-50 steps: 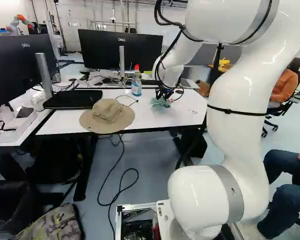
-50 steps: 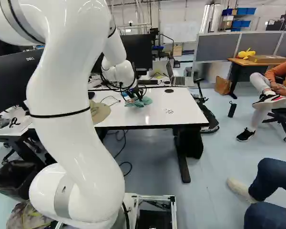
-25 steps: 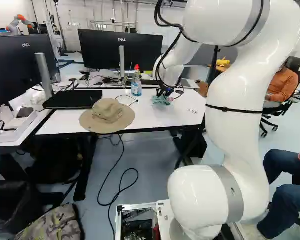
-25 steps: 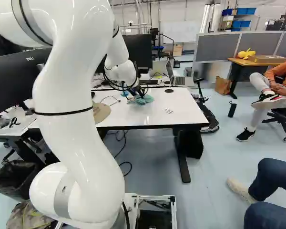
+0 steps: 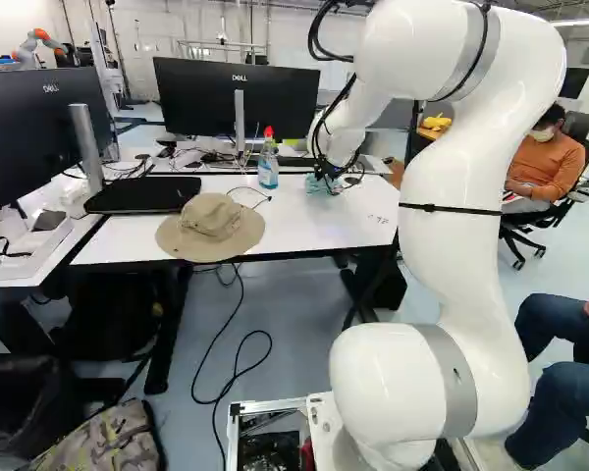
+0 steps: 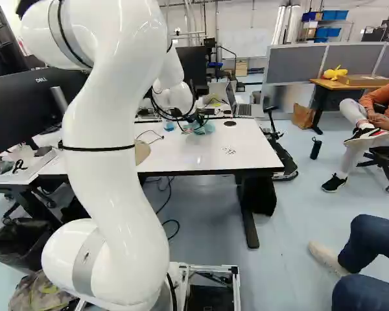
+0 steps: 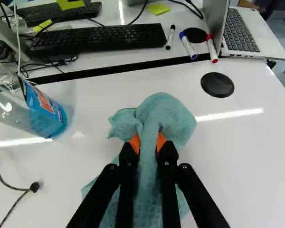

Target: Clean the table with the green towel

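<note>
the white arm [image 5: 461, 255] fills the right of the left base view and the left of the right base view, bending over toward the white table [image 5: 324, 235], which spans the middle of both. behind that table, two black monitors stand in the left base view, one [image 5: 39, 137] at the upper left, the other [image 5: 196, 93] at the upper middle. an open laptop [image 7: 240, 35] sits beyond the table's far edge, at the upper middle of the right base view. left of centre in the left base view, a tan hat [image 5: 211, 221] lies at the table's near edge. past the gripper [image 5: 326, 180], a black keyboard [image 7: 99, 38] rests across the dark gap. the green towel [image 7: 166, 114] is on the table's far part, right of centre in the left base view, bunched up; the gripper's two fingers are pinched nearly together on a fold of it, orange pads on either side. a bottle of blue liquid [image 5: 268, 169] stands near the towel, apart from it. a black disc [image 7: 217, 84] is set in the table top, with a red-capped marker [image 7: 212, 47] beyond it, near the laptop.
</note>
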Robot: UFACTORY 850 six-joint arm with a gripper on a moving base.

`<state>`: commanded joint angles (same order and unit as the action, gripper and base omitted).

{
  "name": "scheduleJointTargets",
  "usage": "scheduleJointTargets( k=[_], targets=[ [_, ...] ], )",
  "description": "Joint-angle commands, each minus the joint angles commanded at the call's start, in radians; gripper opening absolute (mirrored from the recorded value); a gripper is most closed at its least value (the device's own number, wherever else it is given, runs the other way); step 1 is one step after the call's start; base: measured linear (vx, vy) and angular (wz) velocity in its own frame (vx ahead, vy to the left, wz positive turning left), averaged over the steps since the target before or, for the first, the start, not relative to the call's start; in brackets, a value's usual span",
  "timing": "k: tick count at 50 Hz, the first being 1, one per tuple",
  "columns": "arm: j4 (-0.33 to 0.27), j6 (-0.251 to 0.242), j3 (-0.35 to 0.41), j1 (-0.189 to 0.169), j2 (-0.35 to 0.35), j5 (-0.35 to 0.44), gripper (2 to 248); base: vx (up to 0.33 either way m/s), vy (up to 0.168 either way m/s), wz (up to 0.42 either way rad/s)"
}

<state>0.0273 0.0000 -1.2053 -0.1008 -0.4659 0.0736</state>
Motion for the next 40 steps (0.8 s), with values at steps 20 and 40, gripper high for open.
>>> scheduleJointTargets(
  k=[20,40],
  targets=[
    [0.000,0.000,-0.121,0.000,-0.121,0.050,57,0.000,0.000,0.000],
    [0.000,0.000,-0.164,-0.003,-0.188,0.084,57,0.000,0.000,0.000]
  ],
)
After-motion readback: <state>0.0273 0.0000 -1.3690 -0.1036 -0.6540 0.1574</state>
